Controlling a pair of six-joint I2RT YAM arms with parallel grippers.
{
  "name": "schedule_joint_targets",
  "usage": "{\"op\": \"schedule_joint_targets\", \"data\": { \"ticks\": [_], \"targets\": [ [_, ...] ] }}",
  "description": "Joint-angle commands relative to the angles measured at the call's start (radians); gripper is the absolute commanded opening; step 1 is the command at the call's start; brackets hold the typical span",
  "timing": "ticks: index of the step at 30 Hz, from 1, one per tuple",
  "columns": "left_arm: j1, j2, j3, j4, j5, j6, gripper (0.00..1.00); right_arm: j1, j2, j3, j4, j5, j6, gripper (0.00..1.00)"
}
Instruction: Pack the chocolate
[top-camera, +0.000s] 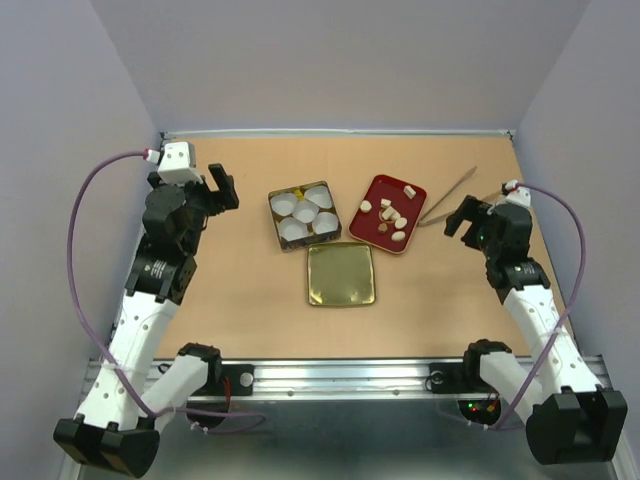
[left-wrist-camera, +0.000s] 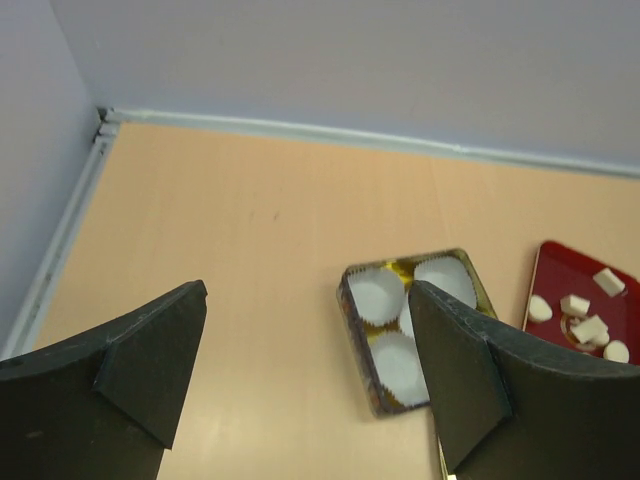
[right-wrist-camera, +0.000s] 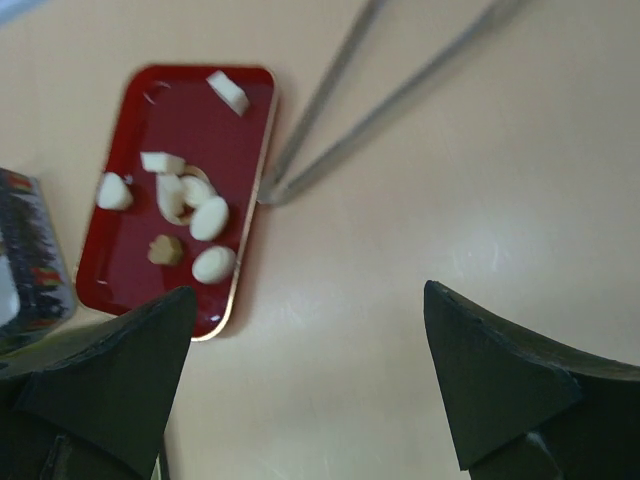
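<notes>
Lying: lumpy chocolate (right-wrist-camera: 209, 218), glossy tray (right-wrist-camera: 185, 115) | left end effector (left-wrist-camera: 308, 300) released | right end effector (right-wrist-camera: 308, 295) released

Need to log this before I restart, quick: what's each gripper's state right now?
Left gripper: open, holding nothing.
Right gripper: open, holding nothing.

Chocolate (top-camera: 399, 221) on tray (top-camera: 382, 187), right of box (top-camera: 272, 198)
</notes>
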Motion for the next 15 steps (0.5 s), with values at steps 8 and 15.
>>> {"op": "schedule_joint_targets", "data": {
  "ticks": [8,15],
  "targets": [
    [-0.009,-0.079,-0.062,0.009,0.001,0.008,0.94,-0.006,0.084,-0.021,-0.065,0.168,0.183,1.0],
    [-0.009,-0.037,-0.065,-0.025,-0.036,-0.002,0.93,-0.006,0.224,0.054,-0.065,0.219,0.261,1.0]
  ]
}}
